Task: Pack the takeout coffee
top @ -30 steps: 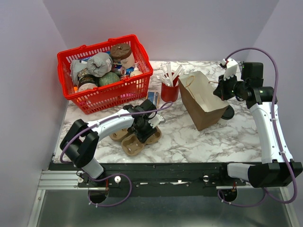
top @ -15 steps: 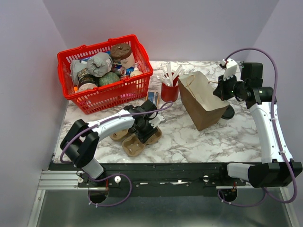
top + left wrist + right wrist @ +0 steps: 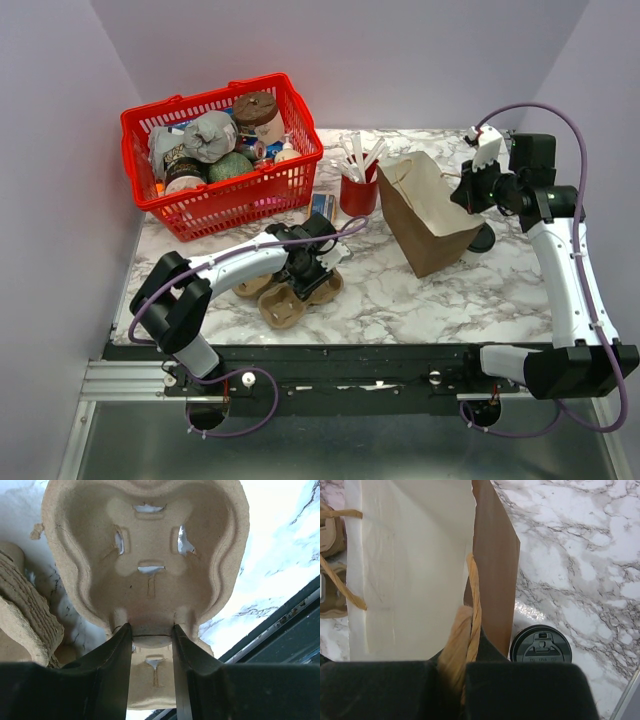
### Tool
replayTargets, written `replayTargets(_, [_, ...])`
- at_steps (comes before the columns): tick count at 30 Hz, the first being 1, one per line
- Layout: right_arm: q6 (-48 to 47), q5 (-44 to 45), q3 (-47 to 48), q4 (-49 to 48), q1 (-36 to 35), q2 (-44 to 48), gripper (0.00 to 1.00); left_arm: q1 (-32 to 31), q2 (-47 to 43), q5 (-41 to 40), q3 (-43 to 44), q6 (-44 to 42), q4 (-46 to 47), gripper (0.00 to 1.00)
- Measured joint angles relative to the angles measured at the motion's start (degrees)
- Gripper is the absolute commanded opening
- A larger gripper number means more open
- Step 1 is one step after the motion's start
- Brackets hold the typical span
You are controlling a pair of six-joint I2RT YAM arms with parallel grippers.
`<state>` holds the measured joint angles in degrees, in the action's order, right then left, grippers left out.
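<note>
One coffee, one bag, one basket

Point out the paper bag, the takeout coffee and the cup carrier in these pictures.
paper bag (image 3: 432,212): top external view, on its brown side.
takeout coffee (image 3: 543,644): right wrist view, on the middle of its black lid.
cup carrier (image 3: 150,550): left wrist view, on the middle of a moulded cup well.

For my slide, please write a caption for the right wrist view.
Right hand grips the open paper bag by its handle; takeout coffee stands beside it.
</note>
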<state>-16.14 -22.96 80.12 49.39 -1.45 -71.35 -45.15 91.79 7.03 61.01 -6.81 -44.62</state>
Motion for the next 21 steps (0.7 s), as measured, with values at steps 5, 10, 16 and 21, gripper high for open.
replayTargets(5, [-2.4, 1.1, 0.8, 1.1, 0.0, 1.3, 0.01, 0.2, 0.0, 0.1, 0.4, -0.5, -1.4, 0.10])
replayTargets(10, [-8.0, 2.8, 0.9, 3.1, 0.0, 3.8, 0.01, 2.2, 0.0, 2.9, 2.1, -3.3, -5.3, 0.00])
replayTargets(16, [-13.3, 2.6, 0.5, 4.2, 0.0, 6.0, 0.01, 6.9, -2.5, 11.5, 6.6, -9.6, -8.0, 0.00])
replayTargets(21, [-15.2, 1.1, 0.3, 4.3, -0.1, 6.6, 0.01, 12.2, -7.8, 20.4, 9.8, -15.0, -8.2, 0.00])
